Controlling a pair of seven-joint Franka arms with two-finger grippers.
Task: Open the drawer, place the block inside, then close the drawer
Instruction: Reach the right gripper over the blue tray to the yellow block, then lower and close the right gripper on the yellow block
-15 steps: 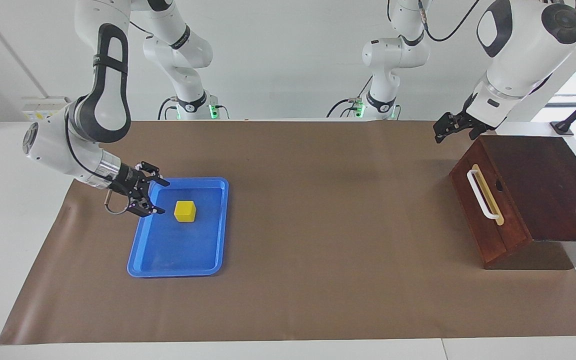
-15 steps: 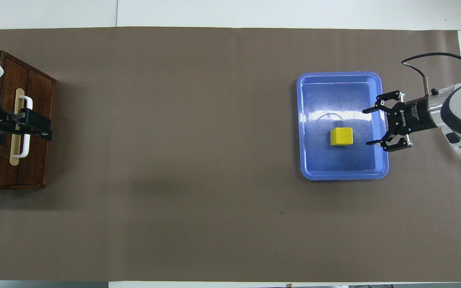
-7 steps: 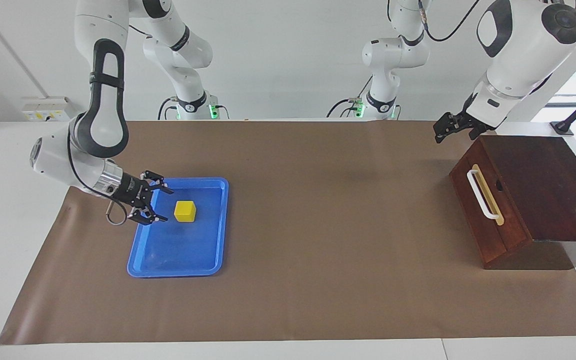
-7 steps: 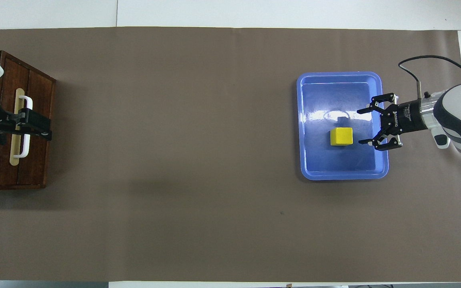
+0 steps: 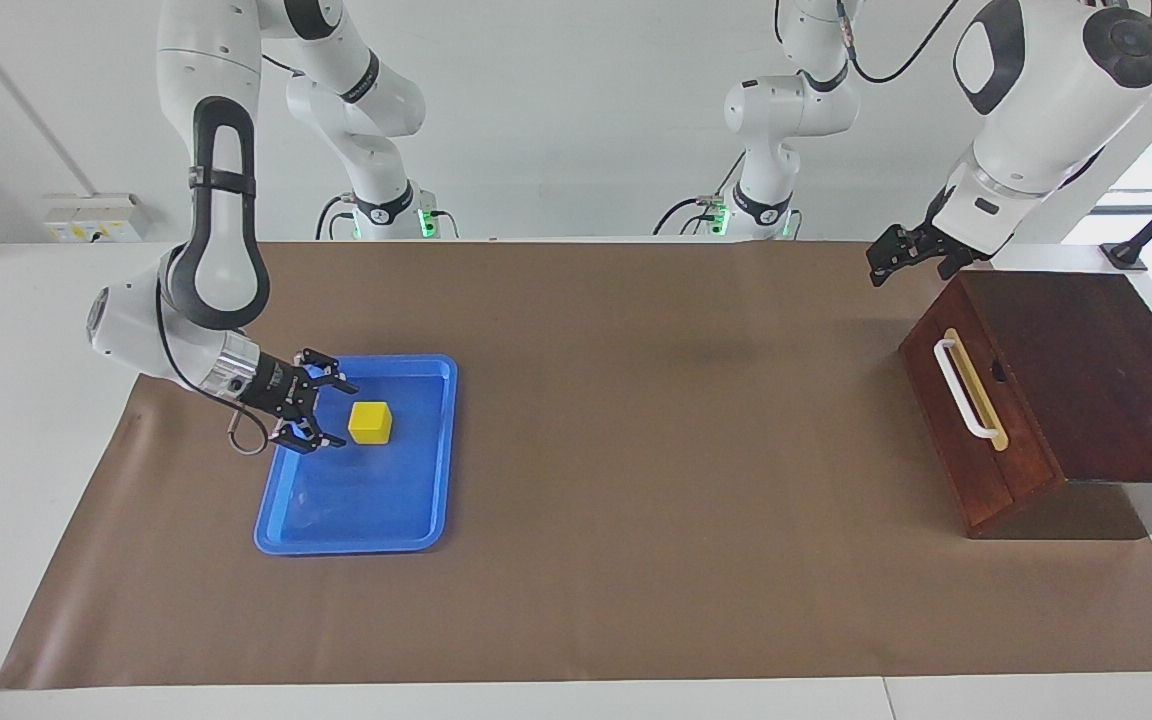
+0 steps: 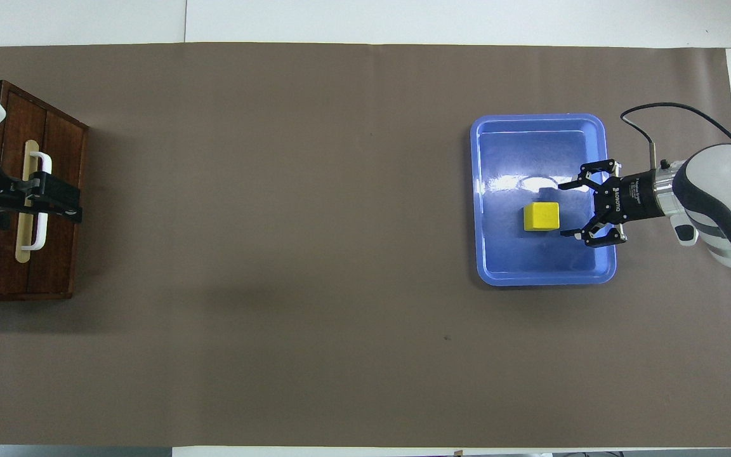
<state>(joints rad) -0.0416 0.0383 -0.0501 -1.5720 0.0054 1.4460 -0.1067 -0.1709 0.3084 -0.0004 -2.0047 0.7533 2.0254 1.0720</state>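
The yellow block (image 5: 370, 423) (image 6: 541, 216) lies in a blue tray (image 5: 346, 546) (image 6: 543, 280) toward the right arm's end of the table. My right gripper (image 5: 339, 416) (image 6: 562, 210) is low over the tray, open, its fingertips pointing at the block and just short of it. The drawer (image 5: 976, 440) (image 6: 61, 209) is closed in its dark wooden cabinet (image 5: 1086, 370), its white handle (image 5: 966, 392) (image 6: 39, 238) on the front. My left gripper (image 5: 879, 272) (image 6: 77, 204) hangs open in the air by the cabinet's upper corner, holding nothing; from overhead it covers the handle's middle.
Brown paper (image 5: 636, 450) covers the table between tray and cabinet. The two arm bases (image 5: 386, 210) stand at the robots' edge. White table margins run along both ends.
My right gripper has come down lower over the tray, staying open. The left arm, block and drawer have not moved.
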